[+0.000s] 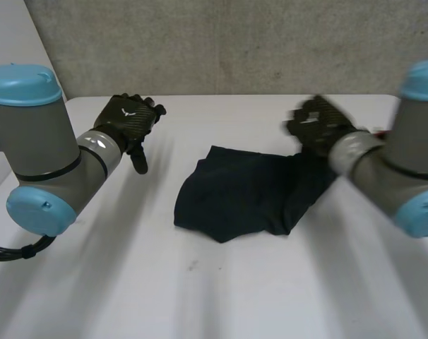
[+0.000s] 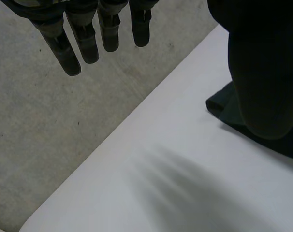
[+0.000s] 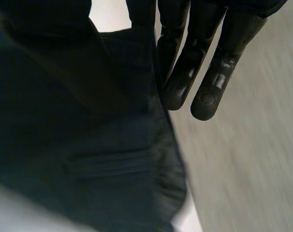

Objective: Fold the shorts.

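Note:
Dark navy shorts (image 1: 249,194) lie crumpled in the middle of the white table (image 1: 200,289). Their right side is drawn up toward my right hand (image 1: 316,127), which sits at that right edge. In the right wrist view the cloth (image 3: 88,145) hangs against the palm, pinched between thumb and fingers (image 3: 209,72). My left hand (image 1: 129,120) hovers over the bare table well left of the shorts, open. Its straight fingers (image 2: 88,38) hold nothing, and a corner of the shorts (image 2: 224,108) lies past its thumb.
A grey wall (image 1: 235,42) stands right behind the table's far edge. Both hands are close to that edge. White tabletop stretches in front of the shorts and to their left.

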Action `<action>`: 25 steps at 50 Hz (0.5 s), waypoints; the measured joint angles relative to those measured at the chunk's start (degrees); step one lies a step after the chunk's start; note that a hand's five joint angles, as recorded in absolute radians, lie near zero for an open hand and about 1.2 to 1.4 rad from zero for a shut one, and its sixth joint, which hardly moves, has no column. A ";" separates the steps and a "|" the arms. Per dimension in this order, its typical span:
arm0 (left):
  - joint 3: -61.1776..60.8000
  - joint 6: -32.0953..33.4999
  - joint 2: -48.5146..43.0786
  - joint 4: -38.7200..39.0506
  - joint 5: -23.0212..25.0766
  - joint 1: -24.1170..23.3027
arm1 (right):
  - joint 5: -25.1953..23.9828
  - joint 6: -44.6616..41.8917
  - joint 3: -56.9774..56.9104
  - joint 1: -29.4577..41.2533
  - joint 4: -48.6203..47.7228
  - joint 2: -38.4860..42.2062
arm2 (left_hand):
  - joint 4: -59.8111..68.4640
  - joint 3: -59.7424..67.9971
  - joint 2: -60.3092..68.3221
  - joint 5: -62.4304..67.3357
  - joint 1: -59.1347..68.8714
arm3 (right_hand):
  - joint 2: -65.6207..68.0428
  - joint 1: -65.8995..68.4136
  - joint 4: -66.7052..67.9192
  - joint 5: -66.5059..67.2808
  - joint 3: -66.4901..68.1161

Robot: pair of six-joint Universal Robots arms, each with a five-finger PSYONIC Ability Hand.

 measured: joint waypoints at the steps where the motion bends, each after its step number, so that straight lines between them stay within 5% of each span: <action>1: -0.02 -0.35 -0.05 0.41 -0.06 -0.17 | -2.21 -0.34 -2.05 2.90 0.05 1.66 | 0.00 0.00 0.00 -0.01 0.00 | 0.00 0.00 0.00 0.46 0.00; 8: 1.72 -5.60 -0.22 2.41 -0.53 -1.51 | -15.74 -3.81 -7.59 13.67 -0.28 11.90 | 0.00 0.00 0.00 0.00 0.00 | -0.32 0.10 -0.10 1.41 -0.11; 15: 4.62 -10.92 -0.26 2.56 -0.92 -2.86 | -19.38 -1.16 -11.22 17.02 -0.66 17.09 | 0.00 0.00 0.00 0.00 0.00 | -43.89 -33.00 -43.71 -39.58 -43.06; 17: 5.55 -11.69 -0.30 2.50 -1.16 -3.44 | -18.49 4.34 -11.91 16.93 -1.09 16.10 | 0.00 0.00 0.00 0.00 0.00 | -53.55 -41.49 -54.21 -49.85 -54.09; 22: 7.38 -12.32 -0.67 2.47 -1.66 -5.04 | -15.86 20.19 -11.99 14.72 -2.79 12.18 | 0.00 0.00 0.00 0.00 0.00 | -54.43 -42.07 -54.68 -50.49 -55.22; 25: 9.04 -12.89 -1.89 2.44 -1.92 -7.14 | -12.77 37.95 -11.27 11.26 -4.25 8.40 | 0.00 0.00 0.00 -0.01 0.00 | -54.43 -42.07 -54.68 -50.49 -55.22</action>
